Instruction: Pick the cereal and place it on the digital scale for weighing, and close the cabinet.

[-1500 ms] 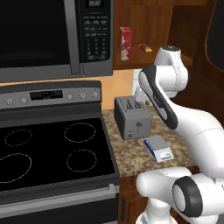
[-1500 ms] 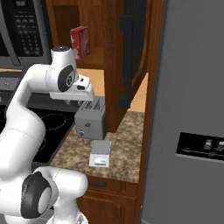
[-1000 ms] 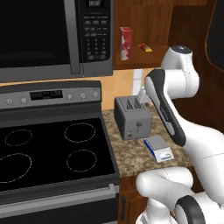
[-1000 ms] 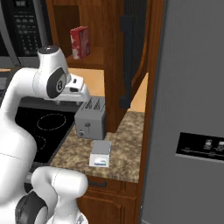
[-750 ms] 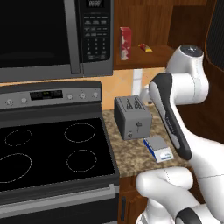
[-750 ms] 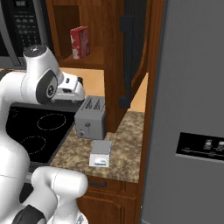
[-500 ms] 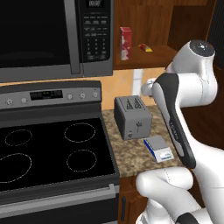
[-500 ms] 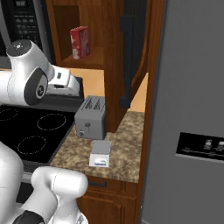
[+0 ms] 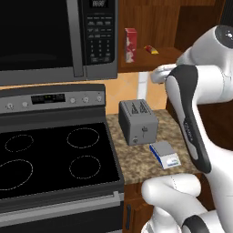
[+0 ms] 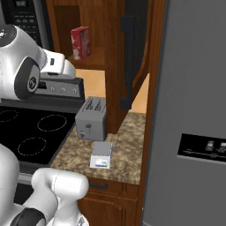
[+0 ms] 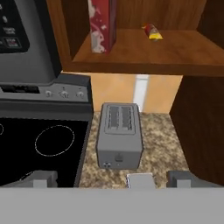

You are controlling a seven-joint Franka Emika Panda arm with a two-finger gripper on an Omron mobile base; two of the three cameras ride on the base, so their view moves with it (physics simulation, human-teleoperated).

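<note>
The cereal [image 11: 102,24] is a small red box standing upright at the left of the open cabinet's shelf [image 11: 144,52]; it also shows as the cereal [image 9: 130,44] and the cereal [image 10: 80,42]. The digital scale [image 9: 165,154] lies flat on the counter in front of the toaster, empty, also seen as the scale [image 10: 102,154]. My gripper [image 11: 111,180] is open and holds nothing, its fingertips [image 11: 40,178] spread wide, hanging above the counter and facing the shelf from slightly above. The cabinet door [image 10: 134,53] stands swung open, edge-on.
A grey toaster [image 9: 138,121] stands on the granite counter [image 10: 128,145] between the stove [image 9: 50,154] and the scale. A tiny yellow-and-red item [image 11: 152,31] lies on the shelf right of the cereal. The microwave [image 9: 54,36] hangs left; the fridge [image 10: 194,110] walls the right.
My arm has swung its elbow outward and lifted the hand up from beside the toaster toward shelf height. The cereal, scale, toaster and door have stayed put.
</note>
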